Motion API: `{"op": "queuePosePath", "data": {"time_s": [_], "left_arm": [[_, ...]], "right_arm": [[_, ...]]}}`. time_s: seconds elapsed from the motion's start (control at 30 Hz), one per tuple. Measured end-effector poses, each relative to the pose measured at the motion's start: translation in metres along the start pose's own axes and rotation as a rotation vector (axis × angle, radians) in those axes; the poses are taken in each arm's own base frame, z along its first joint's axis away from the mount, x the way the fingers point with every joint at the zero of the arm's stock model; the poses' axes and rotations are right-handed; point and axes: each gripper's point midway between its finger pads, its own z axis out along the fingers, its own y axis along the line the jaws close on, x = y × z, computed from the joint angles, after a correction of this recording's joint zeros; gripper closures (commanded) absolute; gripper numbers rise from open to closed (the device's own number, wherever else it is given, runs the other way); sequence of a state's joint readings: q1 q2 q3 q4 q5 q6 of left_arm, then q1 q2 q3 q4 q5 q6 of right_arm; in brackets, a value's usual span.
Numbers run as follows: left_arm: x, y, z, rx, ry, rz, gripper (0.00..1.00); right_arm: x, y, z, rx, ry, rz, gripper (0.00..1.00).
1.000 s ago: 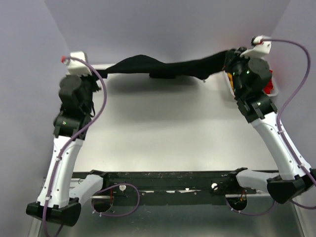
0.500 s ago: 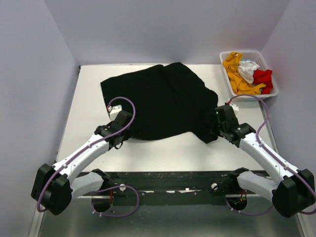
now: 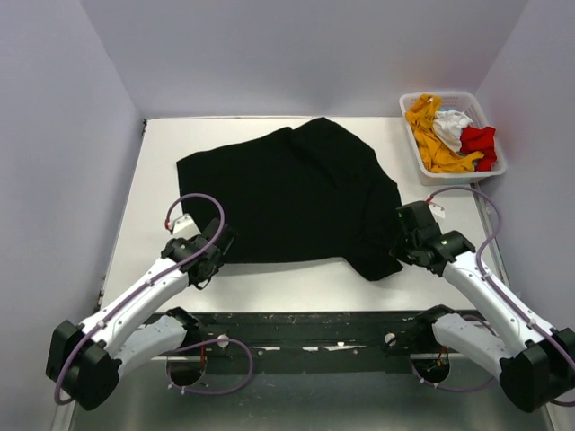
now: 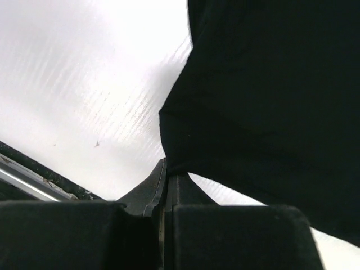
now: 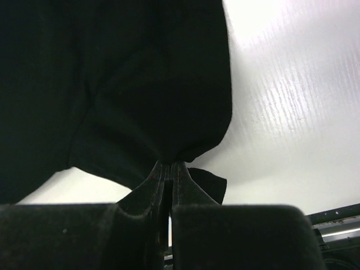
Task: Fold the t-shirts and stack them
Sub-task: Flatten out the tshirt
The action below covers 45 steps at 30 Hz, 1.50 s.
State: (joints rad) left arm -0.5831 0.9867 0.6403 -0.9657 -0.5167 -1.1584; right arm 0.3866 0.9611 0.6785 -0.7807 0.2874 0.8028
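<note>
Pinching black t-shirt edge — left end effector | right end effector: pinching it too

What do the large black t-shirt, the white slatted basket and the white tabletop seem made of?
The large black t-shirt: soft matte cloth; it lies in limp folds. The white slatted basket: probably moulded plastic, smooth with thin slotted walls. The white tabletop: hard, smooth, slightly glossy, perhaps laminate or painted board; the wrist views show glare and faint streaks.

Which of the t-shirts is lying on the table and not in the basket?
The black t-shirt; the orange-yellow, white and red ones are bunched in the basket.
</note>
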Motion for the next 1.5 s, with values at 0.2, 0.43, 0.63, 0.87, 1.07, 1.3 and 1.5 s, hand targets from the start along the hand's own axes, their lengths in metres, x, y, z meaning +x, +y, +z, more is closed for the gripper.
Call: {"op": "queuePosePath", "data": {"time_s": [0.2, 0.43, 0.63, 0.87, 1.07, 1.3, 1.5], "left_arm": [[-0.021, 0.007, -0.023, 0.047, -0.081, -0.12, 0.99], [-0.019, 0.03, -0.03, 0.029, -0.099, -0.203, 0.9], [-0.01, 0.047, -0.031, 0.0, -0.08, -0.272, 0.29], [-0.027, 0.047, -0.053, 0.149, -0.148, -0.409, 0.01], [-0.044, -0.005, -0.064, 0.365, -0.175, -0.294, 0.02], [-0.046, -0.079, -0.033, 0.414, -0.1, -0.129, 0.01], [-0.048, -0.102, 0.02, 0.367, -0.002, -0.165, 0.01]], "right_arm": [[-0.006, 0.014, -0.021, -0.087, 0.004, 0.014, 0.86], [0.006, 0.005, -0.035, -0.057, 0.076, 0.008, 0.71], [0.037, -0.009, -0.039, -0.032, 0.206, -0.011, 0.52], [0.027, -0.003, -0.049, -0.077, 0.162, -0.015, 0.0], [-0.028, 0.052, -0.045, -0.271, -0.043, 0.0, 0.0], [-0.059, 0.115, 0.028, -0.328, -0.095, -0.062, 0.0], [-0.075, 0.155, 0.104, -0.247, -0.05, -0.139, 0.0]]}}
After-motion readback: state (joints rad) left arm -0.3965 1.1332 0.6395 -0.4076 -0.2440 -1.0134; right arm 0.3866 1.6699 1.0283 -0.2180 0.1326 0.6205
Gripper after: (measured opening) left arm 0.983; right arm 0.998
